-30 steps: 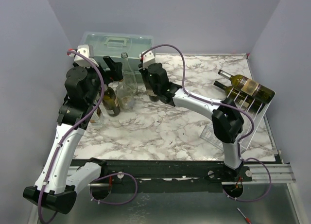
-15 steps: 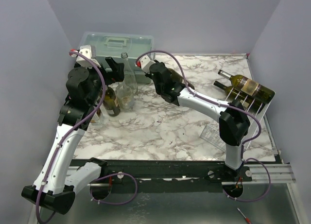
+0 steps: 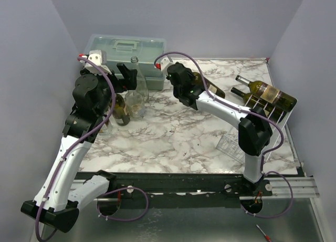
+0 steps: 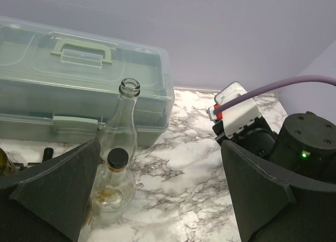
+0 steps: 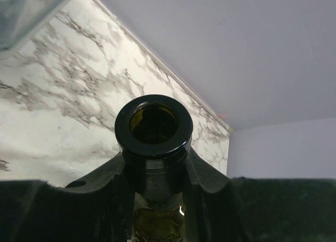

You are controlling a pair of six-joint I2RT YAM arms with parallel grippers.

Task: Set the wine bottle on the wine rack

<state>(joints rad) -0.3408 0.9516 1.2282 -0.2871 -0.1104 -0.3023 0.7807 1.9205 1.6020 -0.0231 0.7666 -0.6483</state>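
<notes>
My right gripper (image 3: 185,87) is shut on the neck of a dark green wine bottle (image 3: 209,86). It holds the bottle tilted over the back middle of the marble table, with the body pointing right. In the right wrist view the bottle's open mouth (image 5: 154,127) sits between my fingers (image 5: 210,179). The white wire wine rack (image 3: 270,118) stands at the right edge and carries two labelled bottles (image 3: 265,90). My left gripper (image 3: 126,76) is open and empty near the clear bottles at the back left, and it shows wide apart in the left wrist view (image 4: 157,195).
A translucent grey-green toolbox (image 3: 126,48) stands at the back left (image 4: 63,79). In front of it stand a tall clear bottle (image 3: 137,79), a small capped clear bottle (image 4: 113,184) and a dark labelled bottle (image 3: 121,109).
My right gripper has carried the dark bottle away from the clear bottles and swung it right, tilting it toward the rack. The left gripper has shifted slightly.
</notes>
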